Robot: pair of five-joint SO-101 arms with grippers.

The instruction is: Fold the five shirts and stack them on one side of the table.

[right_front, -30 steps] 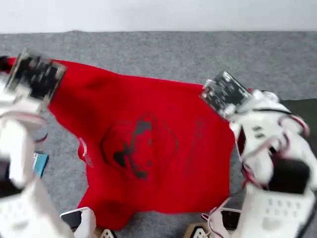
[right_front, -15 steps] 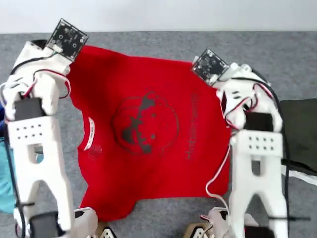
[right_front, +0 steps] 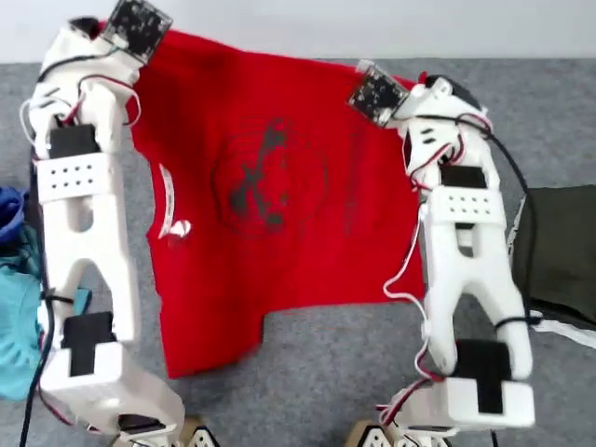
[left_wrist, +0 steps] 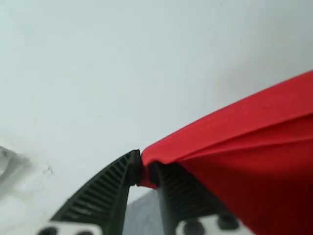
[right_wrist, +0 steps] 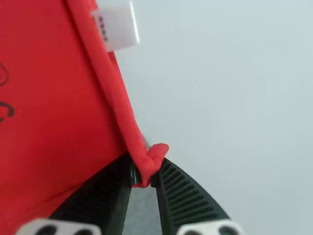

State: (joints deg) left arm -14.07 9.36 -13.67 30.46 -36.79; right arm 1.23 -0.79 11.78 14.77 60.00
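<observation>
A red shirt (right_front: 270,186) with a dark print hangs spread between my two arms, its lower part trailing on the grey table (right_front: 326,372). My left gripper (right_front: 86,28) is at the far left, shut on one corner of the red shirt (left_wrist: 234,147), with fabric pinched between its fingers (left_wrist: 117,176). At the far right, my right gripper (right_front: 424,84) is shut on the other corner. The red shirt's hem (right_wrist: 117,98) runs into that gripper (right_wrist: 144,169), and a white label (right_wrist: 115,27) shows on the hem.
A dark folded garment (right_front: 557,251) lies at the table's right edge. Blue and teal clothes (right_front: 14,289) are bunched at the left edge. A pale wall (right_front: 372,28) stands behind the table's far edge.
Both arms have stretched toward the far edge, carrying the shirt's corners with them. The shirt has slid away and now hangs taut between them.
</observation>
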